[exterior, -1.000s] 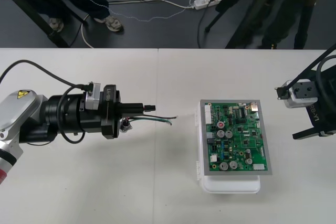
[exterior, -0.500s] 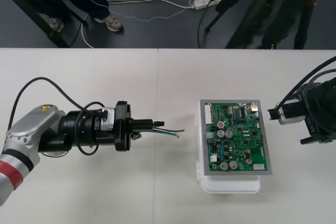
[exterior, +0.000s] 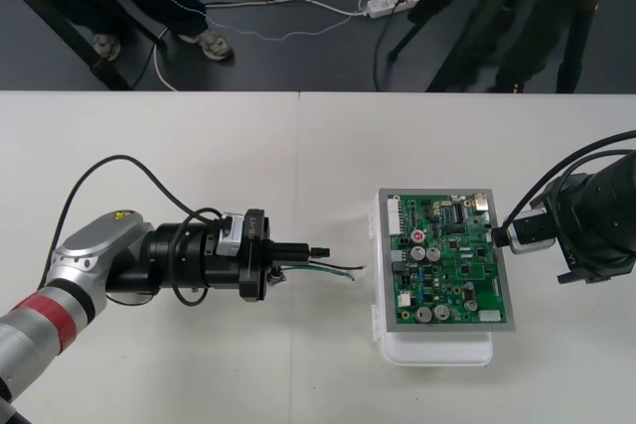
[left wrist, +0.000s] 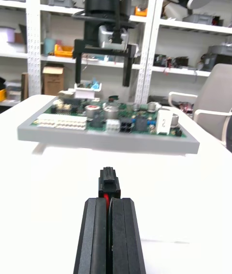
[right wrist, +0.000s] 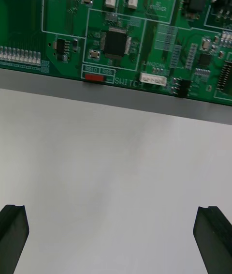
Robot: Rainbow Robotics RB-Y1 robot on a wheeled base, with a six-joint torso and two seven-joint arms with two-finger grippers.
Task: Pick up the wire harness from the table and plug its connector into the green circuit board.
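Left fingers: my left gripper (left wrist: 109, 202), two flat black slabs, is pinched narrow on the wires just behind the small black ribbed plug (left wrist: 109, 184).
Harness: thin green and black wires (exterior: 333, 267) trail beside my fingers, short of the board.
Board: flat green circuit board (exterior: 447, 260), studded with round capacitors, on a smooth white base (exterior: 437, 350).
Right fingers: my right gripper (right wrist: 113, 218), blunt black tips spread wide, over the plain light table (exterior: 298, 146) just beside the board's grey edge.

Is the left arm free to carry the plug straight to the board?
Probably yes: only bare table lies between plug and board; the right gripper, fingers open, hangs at the opposite edge.
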